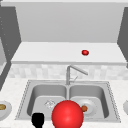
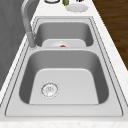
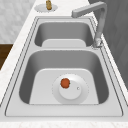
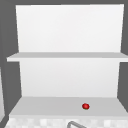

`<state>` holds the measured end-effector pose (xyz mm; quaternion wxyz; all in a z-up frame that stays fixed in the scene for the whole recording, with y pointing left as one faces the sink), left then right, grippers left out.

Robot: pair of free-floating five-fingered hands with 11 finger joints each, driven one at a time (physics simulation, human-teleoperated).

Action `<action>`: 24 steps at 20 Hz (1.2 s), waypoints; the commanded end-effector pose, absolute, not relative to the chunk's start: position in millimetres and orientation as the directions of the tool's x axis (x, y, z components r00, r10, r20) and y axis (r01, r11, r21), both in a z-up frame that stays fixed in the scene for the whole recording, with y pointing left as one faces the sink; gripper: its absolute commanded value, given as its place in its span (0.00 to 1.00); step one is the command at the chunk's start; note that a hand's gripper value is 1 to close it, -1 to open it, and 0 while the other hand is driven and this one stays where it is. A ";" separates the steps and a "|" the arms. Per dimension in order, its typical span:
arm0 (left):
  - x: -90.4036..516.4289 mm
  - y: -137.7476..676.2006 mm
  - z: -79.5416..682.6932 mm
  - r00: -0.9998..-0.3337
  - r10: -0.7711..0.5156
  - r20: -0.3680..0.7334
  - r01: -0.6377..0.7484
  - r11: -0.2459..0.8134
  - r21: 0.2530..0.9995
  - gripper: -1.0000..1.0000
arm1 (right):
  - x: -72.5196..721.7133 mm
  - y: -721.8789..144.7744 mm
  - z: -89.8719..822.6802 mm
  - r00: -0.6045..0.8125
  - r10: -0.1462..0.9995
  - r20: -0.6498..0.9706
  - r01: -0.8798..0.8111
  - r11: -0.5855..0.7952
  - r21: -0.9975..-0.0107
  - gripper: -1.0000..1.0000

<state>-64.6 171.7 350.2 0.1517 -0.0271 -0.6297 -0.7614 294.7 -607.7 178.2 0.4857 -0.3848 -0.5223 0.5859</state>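
Observation:
Low in the front view, my left hand (image 1: 38,119) shows as a black shape at the sink's front rim, before the left basin. Right beside it a large red ball (image 1: 67,115) covers the sink's front middle. The right basin holds a white plate (image 1: 91,105) with a small orange-red fruit (image 1: 84,108) on it. The right side view shows the same plate (image 3: 75,96) and fruit (image 3: 65,83). A small red object (image 1: 85,52) lies on the shelf above the sink, and the upper view has this red object (image 4: 85,106) too.
The steel double sink (image 1: 25,97) has a faucet (image 1: 72,70) at its back middle and a drain (image 2: 50,89) in the left basin. A plate with a brown item (image 1: 2,107) sits on the left counter. Another plate (image 1: 125,107) sits on the right counter.

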 end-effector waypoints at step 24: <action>-64.6 171.7 350.2 -0.953 -0.197 0.232 0.265 -0.161 0.951 0.50 | 325.1 -687.2 60.9 -0.248 0.958 0.141 -0.271 0.071 -0.960 0.00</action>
